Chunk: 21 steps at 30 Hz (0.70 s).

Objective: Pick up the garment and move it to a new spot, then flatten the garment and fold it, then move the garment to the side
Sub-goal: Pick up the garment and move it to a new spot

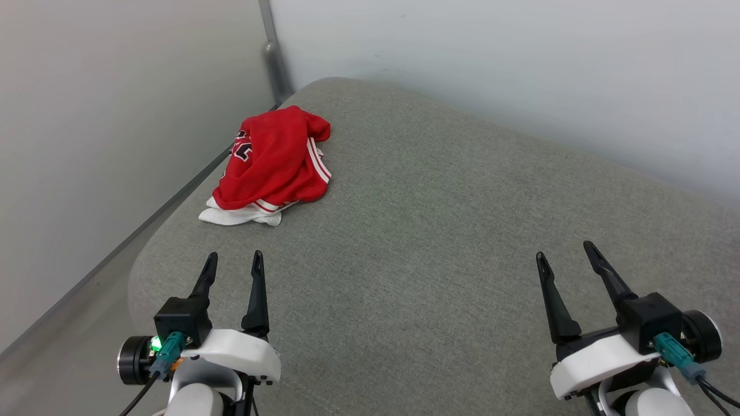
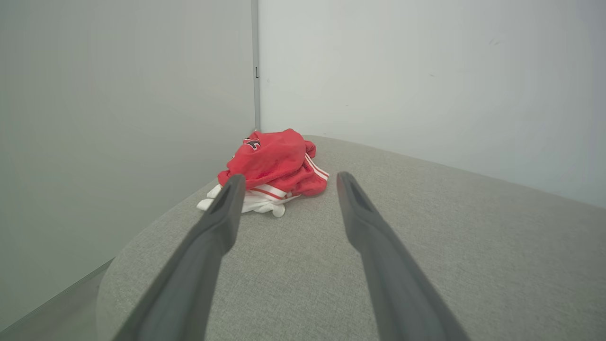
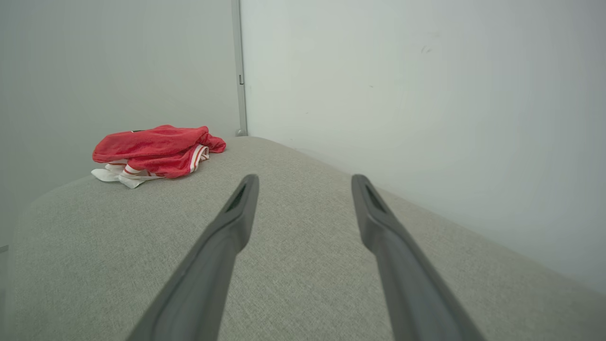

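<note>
Garment (image 1: 272, 164), at the far left corner of the grey cushion (image 1: 439, 231), near where the two pale walls (image 1: 115, 115) meet: a crumpled red heap. White sleeve cloth spills out at its near edge, striped trim runs down its right side, and part of a black figure shows at its left. It lies ahead of the left gripper (image 1: 235, 254) and apart from it. That gripper hovers over the near edge of the cushion, fingers spread, nothing between them. Bare cushion occupies the middle. Right gripper (image 1: 565, 249), near right: likewise spread and empty, well apart from the heap.

Handling, as judged: thin cloth, light and limp, neither fragile nor stiff. It should sag and unfurl when lifted. Its layers may slide over one another, so a pinch on one loose fold could draw up only part of it. Likely best hold: a raised ridge on top of the red bunch, or the striped hem at its right, where the cloth stands clear of the cushion. The flat white sleeve lies tight to the cushion and looks harder to get fingers under.
</note>
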Tool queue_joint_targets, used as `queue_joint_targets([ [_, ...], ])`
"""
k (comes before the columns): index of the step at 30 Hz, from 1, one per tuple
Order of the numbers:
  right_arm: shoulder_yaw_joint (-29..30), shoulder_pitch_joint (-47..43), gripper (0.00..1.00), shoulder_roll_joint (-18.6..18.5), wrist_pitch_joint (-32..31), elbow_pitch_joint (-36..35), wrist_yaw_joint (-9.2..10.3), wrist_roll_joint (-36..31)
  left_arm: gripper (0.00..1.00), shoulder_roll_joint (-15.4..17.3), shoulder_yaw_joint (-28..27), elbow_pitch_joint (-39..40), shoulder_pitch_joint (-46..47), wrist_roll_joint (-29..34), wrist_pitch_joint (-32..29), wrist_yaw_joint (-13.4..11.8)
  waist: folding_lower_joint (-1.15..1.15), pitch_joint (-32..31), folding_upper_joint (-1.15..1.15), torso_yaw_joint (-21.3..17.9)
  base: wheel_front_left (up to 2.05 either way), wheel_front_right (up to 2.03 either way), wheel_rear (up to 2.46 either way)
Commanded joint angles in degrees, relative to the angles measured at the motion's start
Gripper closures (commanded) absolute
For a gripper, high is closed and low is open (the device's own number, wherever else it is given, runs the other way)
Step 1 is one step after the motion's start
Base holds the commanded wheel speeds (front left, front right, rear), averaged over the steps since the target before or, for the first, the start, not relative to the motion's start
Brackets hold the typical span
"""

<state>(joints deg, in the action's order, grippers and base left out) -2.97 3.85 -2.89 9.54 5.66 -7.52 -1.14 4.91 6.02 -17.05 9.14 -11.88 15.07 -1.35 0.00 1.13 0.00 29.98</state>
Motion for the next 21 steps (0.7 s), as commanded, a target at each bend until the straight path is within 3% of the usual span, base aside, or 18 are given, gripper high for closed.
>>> queue_joint_targets([
  [1,-0.14,0.67,0.00,0.01,0.00,0.06,0.06,0.21,0.00,0.19,-0.14,0.14,-0.33,-0.21,0.15,-0.10,0.00,0.11,0.00,0.06,0.00,0.00,0.00],
  [6,-0.26,0.53,0.00,0.01,0.08,0.06,0.06,0.43,0.00,0.46,0.02,-0.64,0.94,-0.44,-0.25,-0.07,0.00,-0.08,0.00,-0.05,0.00,0.00,0.00],
  [10,-0.36,0.05,0.00,0.00,-0.57,-0.82,0.06,0.06,0.00,1.39,0.25,-1.23,4.39,-1.36,-2.36,1.66,0.00,0.58,0.00,-1.34,0.00,0.00,0.00],
  [15,-0.97,2.35,0.00,0.00,-2.31,-2.96,0.06,-1.10,0.00,4.47,-1.14,-1.25,13.60,-2.78,-7.61,3.35,0.00,5.03,0.00,-5.24,0.00,0.00,0.00],
  [21,-2.17,5.50,0.00,-0.15,-3.87,-5.34,0.07,-3.02,0.00,11.12,-3.94,-3.53,26.26,-5.15,-18.50,5.07,0.00,12.11,0.00,-12.60,0.00,0.00,0.00],
])
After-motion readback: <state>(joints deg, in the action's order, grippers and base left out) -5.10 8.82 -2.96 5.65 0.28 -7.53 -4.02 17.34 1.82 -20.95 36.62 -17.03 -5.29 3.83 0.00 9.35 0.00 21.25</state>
